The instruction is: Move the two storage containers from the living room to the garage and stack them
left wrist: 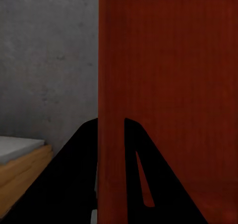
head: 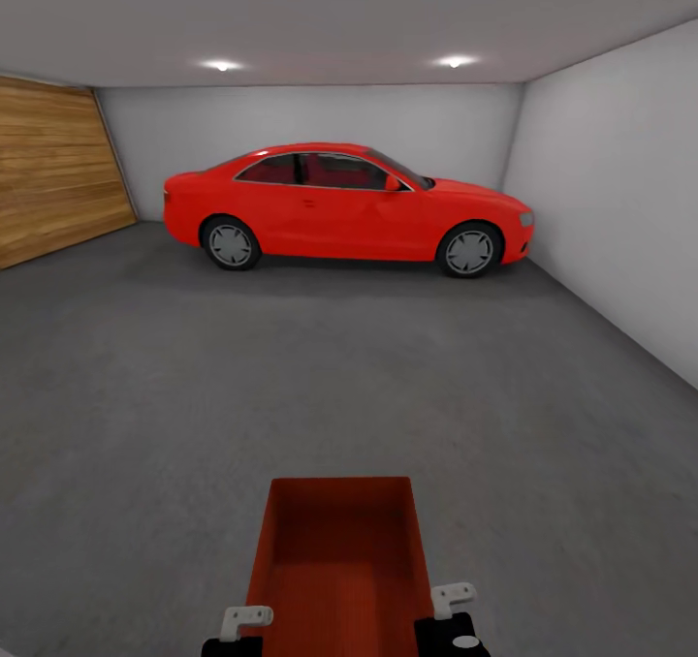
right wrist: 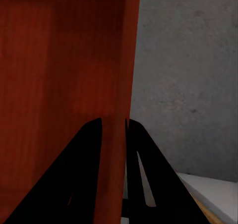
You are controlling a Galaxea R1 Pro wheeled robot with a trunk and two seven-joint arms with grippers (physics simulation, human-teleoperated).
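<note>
from the head we see the garage's dark grey concrete floor (head: 194, 395), pale walls and a red car (head: 344, 206); an orange-red open bin (head: 337, 560) sits low before us. left gripper (left wrist: 111, 130) clamps its wall; right gripper (right wrist: 114, 127) clamps the opposite wall.

The storage container (head: 337, 560) looks like thin orange-red plastic — smooth, with a soft sheen and fine ribbing across its bottom. The floor (head: 291, 386) is dark grey concrete, rough, speckled and matt. The walls (head: 620, 202) are plain pale grey, flat and matt. A wood-plank panel (head: 53, 177) shows warm grain. The car (head: 344, 206) has glossy red paint — its 2 visible wheels look metallic grey.
</note>
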